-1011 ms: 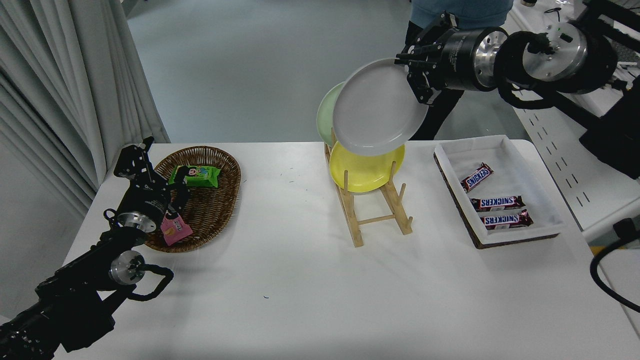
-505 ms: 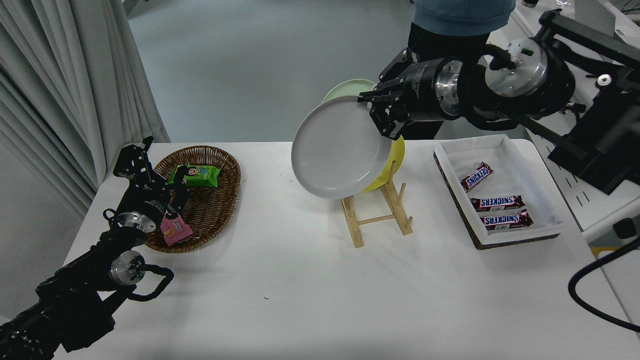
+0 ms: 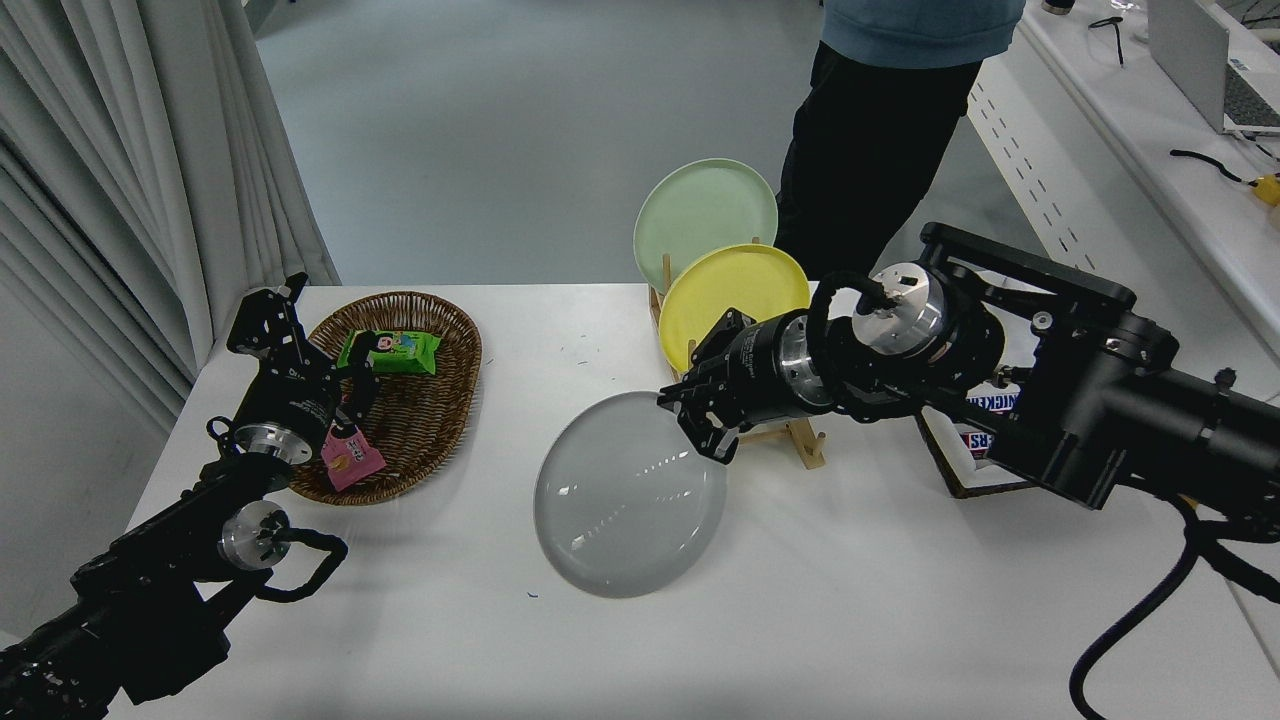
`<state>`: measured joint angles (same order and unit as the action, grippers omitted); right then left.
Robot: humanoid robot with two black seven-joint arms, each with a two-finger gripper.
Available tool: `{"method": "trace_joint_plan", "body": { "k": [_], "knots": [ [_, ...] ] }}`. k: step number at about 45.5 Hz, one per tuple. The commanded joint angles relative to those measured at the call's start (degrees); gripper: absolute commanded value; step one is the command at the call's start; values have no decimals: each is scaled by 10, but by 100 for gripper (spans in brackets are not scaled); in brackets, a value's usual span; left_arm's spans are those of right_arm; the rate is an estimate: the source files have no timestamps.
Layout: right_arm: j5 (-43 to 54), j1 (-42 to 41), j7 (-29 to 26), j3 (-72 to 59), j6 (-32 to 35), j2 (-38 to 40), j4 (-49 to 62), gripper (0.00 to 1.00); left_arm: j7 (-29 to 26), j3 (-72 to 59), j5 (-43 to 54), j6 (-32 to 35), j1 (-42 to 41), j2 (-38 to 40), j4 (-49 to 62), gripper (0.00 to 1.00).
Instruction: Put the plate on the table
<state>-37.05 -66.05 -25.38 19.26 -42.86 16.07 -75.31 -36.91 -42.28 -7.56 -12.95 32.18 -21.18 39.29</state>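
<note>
Parked black left gripper (image 3: 300, 345) is seen at the lower left beside the oval wicker basket (image 3: 440, 440) of snack packets, and whether its fingers are apart cannot be told. Further right, the round light-gray plate (image 3: 625, 500) has been carried, within the last second, from high in front of the wooden rack down and leftward, and it is now shown low over the white table surface (image 3: 700, 640), tilted, with its glossy upper face turned toward the camera. Its far right rim is clamped between the fingers of the black right gripper (image 3: 697, 425). Placement is judged nearly done, with only lowering flat and release left. Whether the near rim already touches the surface cannot be made out. Behind, the pale green plate (image 3: 705, 210) and the yellow plate (image 3: 735, 300) are left standing in the wooden rack (image 3: 805, 445), whose base is largely covered by the right arm. The white tray (image 3: 950, 470) of chocolate bars is mostly hidden by that arm. A person (image 3: 880, 120) is cut off at the top edge.
</note>
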Motion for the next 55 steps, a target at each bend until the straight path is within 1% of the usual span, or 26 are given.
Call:
{"method": "trace_joint_plan", "body": {
  "k": [1,4,8,17,24,43,51,55],
  "knots": [
    [-8,8,1,-6,-21,-31,3,0,0,0,0,-1,0,0,0,100],
    [-8,10,1,-6,-21,-32,12,0,0,0,0,0,1,0,0,100],
    [-15,22,0,0,-21,-42,57,0,0,0,0,0,0,0,0,100],
    [-30,24,0,21,-21,-87,147,0,0,0,0,-1,0,0,0,100],
    [-32,28,0,21,-21,-101,152,0,0,0,0,-1,0,0,0,100],
    [-36,70,2,23,-21,-140,162,0,0,0,0,0,0,0,0,100],
    [-36,91,1,56,-21,-158,225,0,0,0,0,0,0,0,0,100],
    [-35,94,2,68,-21,-160,238,0,0,0,0,0,0,0,0,100]
  ]
}}
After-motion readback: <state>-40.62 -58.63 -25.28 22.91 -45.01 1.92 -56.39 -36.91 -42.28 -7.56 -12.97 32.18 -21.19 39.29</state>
